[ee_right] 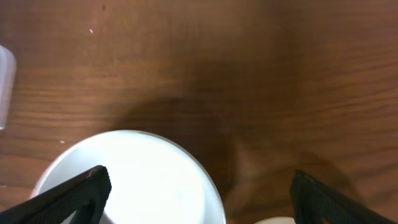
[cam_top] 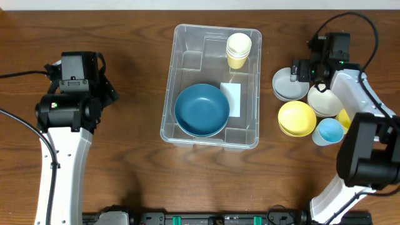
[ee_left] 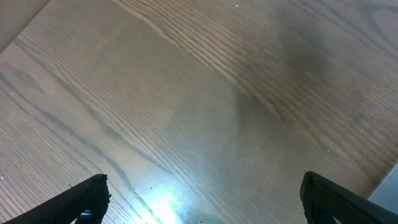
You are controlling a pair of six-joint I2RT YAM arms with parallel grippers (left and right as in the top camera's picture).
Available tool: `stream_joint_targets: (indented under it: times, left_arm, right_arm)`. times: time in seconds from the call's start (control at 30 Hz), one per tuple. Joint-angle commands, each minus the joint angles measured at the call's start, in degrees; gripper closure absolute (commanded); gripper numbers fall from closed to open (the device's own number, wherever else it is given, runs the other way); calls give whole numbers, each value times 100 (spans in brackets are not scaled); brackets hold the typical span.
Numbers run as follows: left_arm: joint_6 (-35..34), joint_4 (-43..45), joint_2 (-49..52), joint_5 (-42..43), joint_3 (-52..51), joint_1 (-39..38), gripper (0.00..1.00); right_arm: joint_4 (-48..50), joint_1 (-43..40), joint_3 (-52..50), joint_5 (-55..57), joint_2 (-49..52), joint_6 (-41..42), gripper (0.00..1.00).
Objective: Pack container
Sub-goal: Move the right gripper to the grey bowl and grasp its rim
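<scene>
The clear plastic container (cam_top: 212,84) stands mid-table. It holds a blue bowl (cam_top: 201,110), a stack of pale yellow cups (cam_top: 238,50) and a white label (cam_top: 231,99). To its right lie a grey-white bowl (cam_top: 289,85), a cream bowl (cam_top: 325,100), a yellow bowl (cam_top: 296,118) and a light blue cup (cam_top: 329,131). My right gripper (cam_top: 310,70) is open above the right rim of the grey-white bowl (ee_right: 130,180). My left gripper (ee_left: 202,199) is open and empty over bare wood at the left; in the overhead view the wrist hides its jaws.
A corner of the container shows at the left edge of the right wrist view (ee_right: 5,87). A small yellow object (cam_top: 344,119) sits behind the right arm. Cables run at the left and at the far right.
</scene>
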Motion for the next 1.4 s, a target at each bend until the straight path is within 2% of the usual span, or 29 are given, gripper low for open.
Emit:
stream_joint_targets:
  times: [0.0, 0.1, 0.2, 0.27, 0.33, 0.4, 0.53, 0.63, 0.7, 0.9, 1.23, 1.37]
  left_arm:
    - [33, -15, -35, -116, 9, 20, 2]
    - [33, -13, -35, -116, 9, 20, 2]
    - [33, -15, -35, -116, 9, 20, 2]
    - [33, -13, -35, -116, 9, 20, 2]
    - [33, -15, -35, -116, 9, 20, 2]
    - [33, -15, -35, -116, 9, 20, 2]
    - [33, -15, -35, -116, 9, 20, 2]
    - [33, -15, -35, -116, 9, 20, 2]
    - [33, -15, -35, -114, 9, 20, 2]
    - [33, -15, -35, -116, 9, 20, 2]
    - [33, -15, -35, -116, 9, 20, 2]
    - [33, -15, -35, -116, 9, 20, 2]
  right_arm:
    - [46, -83, -55, -66, 328, -90, 10]
    - [111, -83, -55, -63, 529, -94, 12]
    - [177, -83, -55, -85, 636, -138, 21]
    - [199, -83, -52, -85, 645, -149, 33]
    - [238, -83, -50, -85, 643, -157, 51]
    - [247, -83, -31, -85, 643, -155, 59]
    - [192, -83, 55, -85, 643, -153, 85]
    - [149, -83, 96, -83, 640, -127, 96]
    - [142, -87, 96, -79, 640, -129, 99]
    - [-42, -127, 223, -37, 542, -129, 99]
    - [-1432, -151, 1292, -39, -442, 83, 99]
    - [-1718, -76, 1432, -39, -960, 107, 99]
